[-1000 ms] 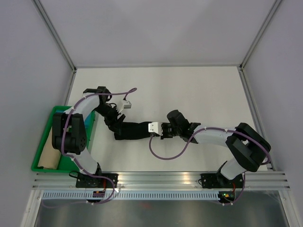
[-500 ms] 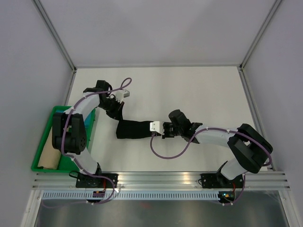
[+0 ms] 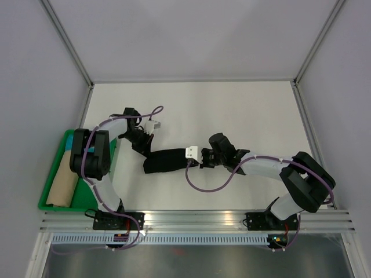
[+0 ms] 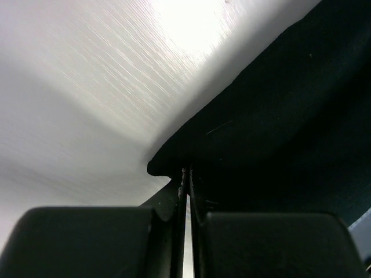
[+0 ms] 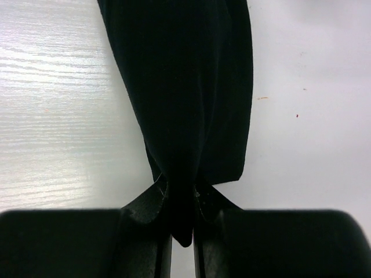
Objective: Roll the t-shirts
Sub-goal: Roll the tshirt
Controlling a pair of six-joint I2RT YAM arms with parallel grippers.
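Observation:
A black t-shirt (image 3: 168, 161) lies on the white table as a long folded strip between my two arms. My left gripper (image 3: 145, 147) is at the strip's upper-left end. In the left wrist view that gripper (image 4: 186, 174) is shut, its tips pinching the edge of the black cloth (image 4: 278, 116). My right gripper (image 3: 190, 162) holds the strip's right end. The right wrist view shows this gripper (image 5: 182, 197) shut on a bunched fold of the t-shirt (image 5: 179, 87). A tan cloth roll (image 3: 61, 188) lies in the green tray, with a sliver of turquoise cloth (image 3: 69, 139) behind it.
The green tray (image 3: 51, 205) sits at the table's left edge, partly under my left arm. Grey walls with metal posts close in the table on three sides. An aluminium rail (image 3: 197, 219) runs along the near edge by the arm bases.
My left gripper has gone from open to shut and shifted to the strip's upper-left end. The strip's left end has moved slightly. The right gripper has kept its grip.

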